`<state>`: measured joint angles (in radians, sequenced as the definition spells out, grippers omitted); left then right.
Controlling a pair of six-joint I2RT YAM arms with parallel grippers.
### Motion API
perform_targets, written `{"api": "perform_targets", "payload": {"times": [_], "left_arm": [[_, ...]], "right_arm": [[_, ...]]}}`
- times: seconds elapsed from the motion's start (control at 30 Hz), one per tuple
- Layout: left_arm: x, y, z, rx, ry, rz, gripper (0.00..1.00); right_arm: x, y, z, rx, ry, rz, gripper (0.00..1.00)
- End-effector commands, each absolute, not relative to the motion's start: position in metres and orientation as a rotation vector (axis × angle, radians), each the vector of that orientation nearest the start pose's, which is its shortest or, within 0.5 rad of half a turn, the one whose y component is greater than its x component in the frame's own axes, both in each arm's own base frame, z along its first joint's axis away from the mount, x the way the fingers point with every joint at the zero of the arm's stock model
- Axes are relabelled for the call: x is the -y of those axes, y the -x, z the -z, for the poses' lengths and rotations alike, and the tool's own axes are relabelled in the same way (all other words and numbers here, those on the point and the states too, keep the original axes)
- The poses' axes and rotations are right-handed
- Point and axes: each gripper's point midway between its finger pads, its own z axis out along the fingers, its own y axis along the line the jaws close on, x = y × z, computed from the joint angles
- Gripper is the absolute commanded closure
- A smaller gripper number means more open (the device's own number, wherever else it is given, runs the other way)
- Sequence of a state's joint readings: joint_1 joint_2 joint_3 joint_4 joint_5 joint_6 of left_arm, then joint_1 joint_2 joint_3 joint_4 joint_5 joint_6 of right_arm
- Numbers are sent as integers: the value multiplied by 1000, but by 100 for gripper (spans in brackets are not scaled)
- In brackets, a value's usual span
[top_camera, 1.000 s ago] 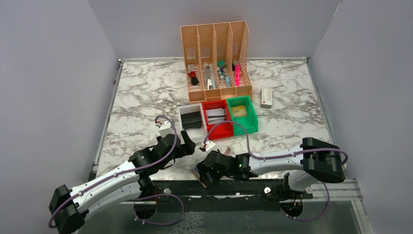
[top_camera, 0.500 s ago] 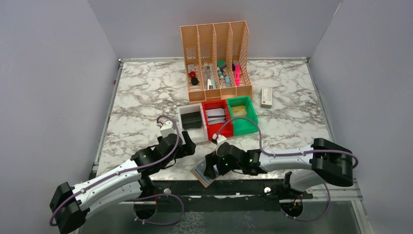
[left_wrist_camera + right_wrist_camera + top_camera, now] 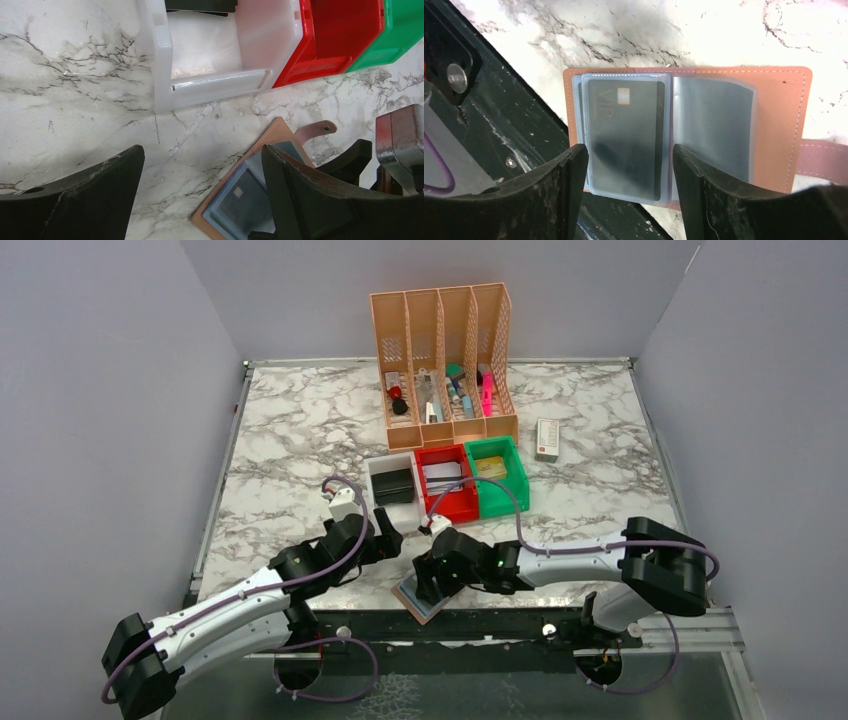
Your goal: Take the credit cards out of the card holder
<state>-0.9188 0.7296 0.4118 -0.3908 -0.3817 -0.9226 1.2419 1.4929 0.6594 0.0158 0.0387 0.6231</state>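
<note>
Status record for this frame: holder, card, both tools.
holder: tan-brown leather card holder, lying open at the near edge of the marble table
card: dark plastic VIP card, inside the holder's clear pocket
right tool: open, fingers straddling that card
left tool: open, empty, over the table near the white plastic bin

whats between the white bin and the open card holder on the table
Only bare marble tabletop. The left wrist view shows it running unbroken from the front wall of the white bin to the brown corner of the card holder.
</note>
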Motion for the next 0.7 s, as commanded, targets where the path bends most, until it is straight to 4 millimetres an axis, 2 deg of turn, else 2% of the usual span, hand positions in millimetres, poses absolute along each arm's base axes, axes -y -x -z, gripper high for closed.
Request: {"api": "perform_targets", "payload": {"times": [0.0, 0.17, 0.3, 0.47, 0.6, 0.67], "left_arm": [[181, -178, -92, -2261, 185, 589, 9], [182, -179, -93, -2263, 180, 584, 9], [184, -179, -95, -2262, 178, 593, 9], [184, -179, -96, -2258, 180, 599, 9], [184, -180, -96, -2258, 182, 597, 9], [184, -179, -95, -2263, 179, 595, 9]], "right_arm": [[-307, -99, -2, -2526, 854, -526, 32], [-328, -105, -41, -2418, 870, -636, 31], [-338, -103, -59, -2378, 879, -713, 30], [-341, -96, -56, -2392, 896, -757, 30], [-345, -85, -44, -2425, 932, -813, 30], [-342, -84, -34, -2456, 927, -784, 30]]}}
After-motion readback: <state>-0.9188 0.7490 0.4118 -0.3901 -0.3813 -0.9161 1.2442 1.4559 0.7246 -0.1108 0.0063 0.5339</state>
